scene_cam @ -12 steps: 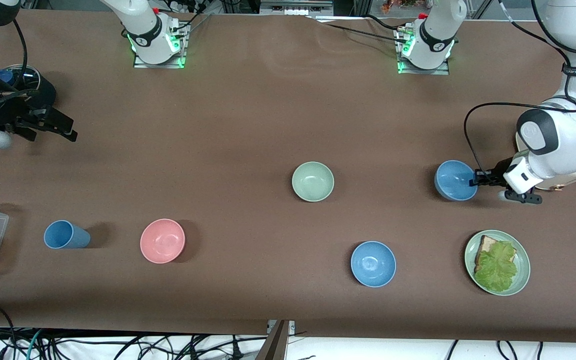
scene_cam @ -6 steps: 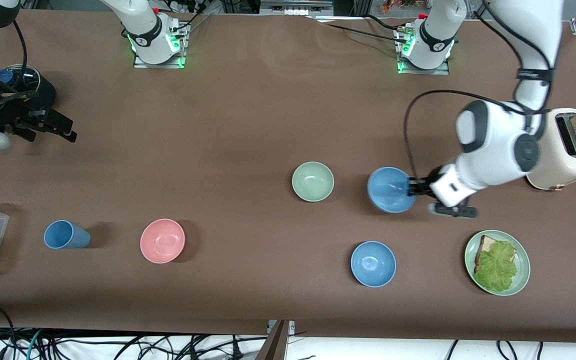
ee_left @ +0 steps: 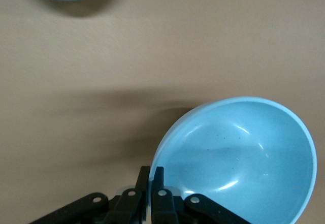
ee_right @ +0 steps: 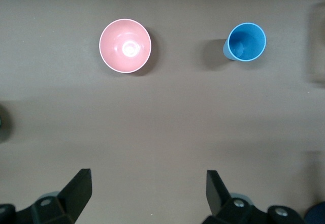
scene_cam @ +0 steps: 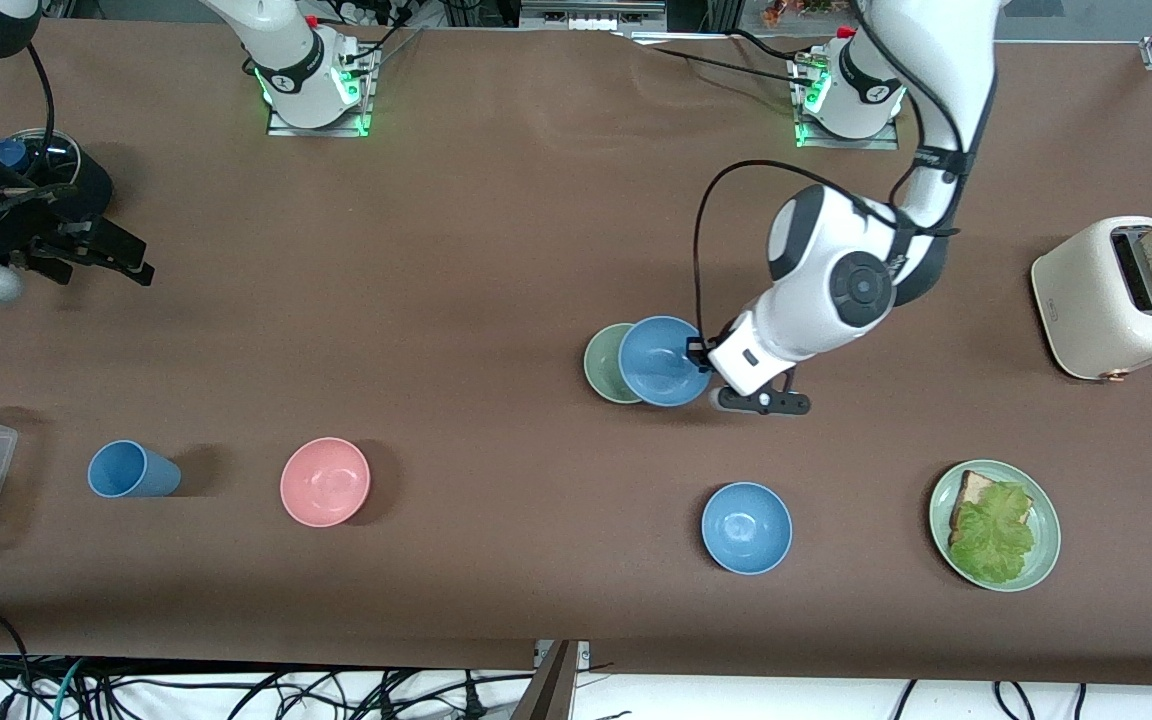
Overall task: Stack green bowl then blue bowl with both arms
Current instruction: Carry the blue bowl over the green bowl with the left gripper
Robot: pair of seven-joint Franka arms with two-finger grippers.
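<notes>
Here the left hand (scene_cam: 704,354) pinches the rim of the blue bowl (scene_cam: 664,360), its two black fingers (ee_left: 143,183) pressed together on the thin edge. The bowl, smooth and round with a faint sheen inside, hangs over the green bowl (scene_cam: 604,363), covering all but a pale matte crescent at the stack's nine o'clock; whether the two touch is hard to judge from above. A second blue bowl (scene_cam: 746,527) of the same shape sits on the brown, paper-like worktop (scene_cam: 496,230) at about five o'clock from the pair, nearer the front camera. The pink bowl (scene_cam: 325,481) and the tapered blue cup (scene_cam: 132,470) stand toward the right arm's end, well apart from the stack. At the left arm's end, a flat green plate (scene_cam: 1046,545) carries bread and a crinkled lettuce leaf, and a cream toaster (scene_cam: 1086,300) holds a dark slice; it bears a small red triangle mark, its lettering too small to read. The right hand (ee_right: 147,188) waits with its fingers spread wide above bare worktop.
</notes>
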